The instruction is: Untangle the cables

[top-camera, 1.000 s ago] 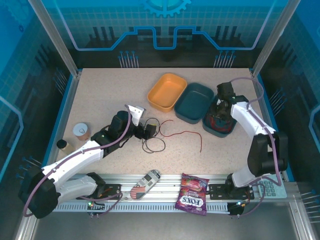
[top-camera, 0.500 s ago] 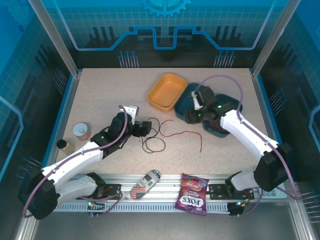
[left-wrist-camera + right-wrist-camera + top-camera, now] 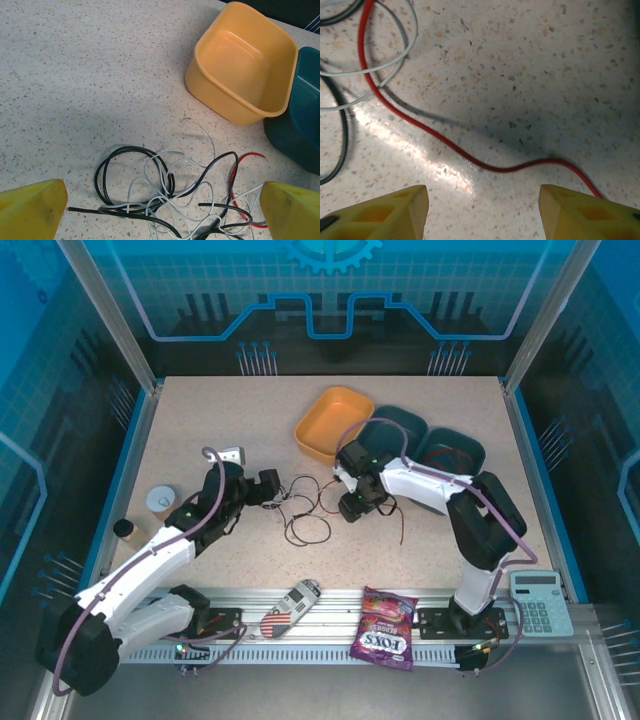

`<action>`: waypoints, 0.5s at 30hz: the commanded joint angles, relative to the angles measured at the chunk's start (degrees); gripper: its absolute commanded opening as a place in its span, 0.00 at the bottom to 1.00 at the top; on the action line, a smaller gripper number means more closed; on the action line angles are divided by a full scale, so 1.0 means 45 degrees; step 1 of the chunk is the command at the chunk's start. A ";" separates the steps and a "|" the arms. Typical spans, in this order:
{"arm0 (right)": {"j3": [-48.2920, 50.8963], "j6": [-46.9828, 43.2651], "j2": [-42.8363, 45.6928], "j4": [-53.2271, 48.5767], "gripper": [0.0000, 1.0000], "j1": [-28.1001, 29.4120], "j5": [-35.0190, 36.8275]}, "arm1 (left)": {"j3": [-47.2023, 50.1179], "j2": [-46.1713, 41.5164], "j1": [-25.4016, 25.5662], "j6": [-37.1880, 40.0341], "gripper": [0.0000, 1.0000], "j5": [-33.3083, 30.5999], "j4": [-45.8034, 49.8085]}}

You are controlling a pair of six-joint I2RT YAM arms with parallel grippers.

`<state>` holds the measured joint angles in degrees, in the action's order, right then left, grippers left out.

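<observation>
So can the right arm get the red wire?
Probably yes. The right end effector hangs open just above the red wire, which lies flat on the table. Nothing covers that stretch; the white wire and black wire lie off to one side.

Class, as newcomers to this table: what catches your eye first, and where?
The knot of black, white and red cables at the table's middle draws the eye first, with the left gripper open at its left edge. The right gripper hovers open over the loose tail of the red cable, and an empty orange tub sits behind.
</observation>
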<state>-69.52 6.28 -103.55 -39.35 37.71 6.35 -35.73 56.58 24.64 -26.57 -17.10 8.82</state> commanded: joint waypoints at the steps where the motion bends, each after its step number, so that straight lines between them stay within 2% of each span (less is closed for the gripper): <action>1: -0.0665 -0.0725 -0.0578 -0.0033 0.62 0.0173 -0.0147 | 0.0281 -0.0287 -0.0268 -0.0321 0.99 0.0243 0.0306; 9: -0.1470 -0.1149 -0.1583 -0.0482 0.62 0.0203 -0.0004 | 0.0458 -0.0270 -0.0534 -0.0346 0.99 0.0792 0.0053; 15: -0.1442 -0.1202 -0.1808 -0.0712 0.53 0.0348 -0.0555 | 0.0478 -0.0266 -0.0612 -0.0387 0.99 0.0813 0.0121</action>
<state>-75.24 1.58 -110.87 -40.32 38.11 5.69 -34.28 55.96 22.55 -27.14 -14.50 9.17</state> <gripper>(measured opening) 0.538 0.993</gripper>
